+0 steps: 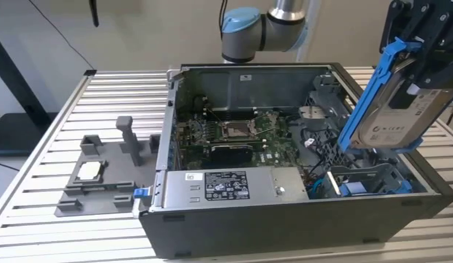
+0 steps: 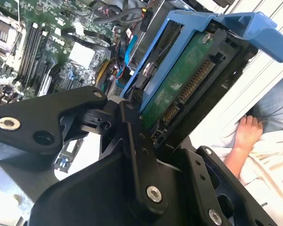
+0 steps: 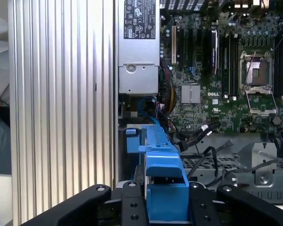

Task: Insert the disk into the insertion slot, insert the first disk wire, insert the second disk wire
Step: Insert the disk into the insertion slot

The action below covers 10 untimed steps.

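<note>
My gripper (image 1: 419, 76) is shut on the disk (image 1: 402, 118), a silver-grey drive with a white label in a bright blue carrier. It holds the disk tilted in the air, above the computer case's corner on the exterior view's right. Below it, inside the case, sits the insertion slot (image 1: 367, 185), a grey metal bay with blue edging. In the second wrist view the disk's green circuit side (image 2: 181, 87) and its connectors lie between the black fingers (image 2: 132, 141). In the first wrist view the blue carrier (image 3: 162, 172) sticks out from my gripper (image 3: 164, 207) over the bay.
The open case (image 1: 285, 230) holds a motherboard (image 1: 237, 131), a grey power supply (image 1: 226, 186) with a white sticker, and loose cables (image 3: 198, 134) beside the bay. A grey fixture (image 1: 102, 175) stands on the slatted table (image 1: 51, 159). A person's hand (image 2: 247, 134) rests close to the table.
</note>
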{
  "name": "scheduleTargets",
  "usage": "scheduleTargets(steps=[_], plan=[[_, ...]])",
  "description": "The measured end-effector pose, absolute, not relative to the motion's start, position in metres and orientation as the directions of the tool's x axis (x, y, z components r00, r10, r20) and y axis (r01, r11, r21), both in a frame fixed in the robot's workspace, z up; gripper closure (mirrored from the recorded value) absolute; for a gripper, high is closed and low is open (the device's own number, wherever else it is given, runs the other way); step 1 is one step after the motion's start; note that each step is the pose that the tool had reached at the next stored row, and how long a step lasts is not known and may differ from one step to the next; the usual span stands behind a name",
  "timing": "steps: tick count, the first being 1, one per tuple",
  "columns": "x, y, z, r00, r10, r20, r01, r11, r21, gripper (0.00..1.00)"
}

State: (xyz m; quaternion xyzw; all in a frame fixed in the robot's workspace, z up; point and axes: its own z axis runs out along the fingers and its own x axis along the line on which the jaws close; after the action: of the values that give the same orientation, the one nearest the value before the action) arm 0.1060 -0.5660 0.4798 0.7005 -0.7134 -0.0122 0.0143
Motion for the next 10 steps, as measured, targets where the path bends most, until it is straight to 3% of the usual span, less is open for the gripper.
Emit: scheduleTargets(steps=[10], plan=[[0.106,-0.566,0.467,-0.018,-1.0,0.003,-0.999,0.018,0.037,0.68]])
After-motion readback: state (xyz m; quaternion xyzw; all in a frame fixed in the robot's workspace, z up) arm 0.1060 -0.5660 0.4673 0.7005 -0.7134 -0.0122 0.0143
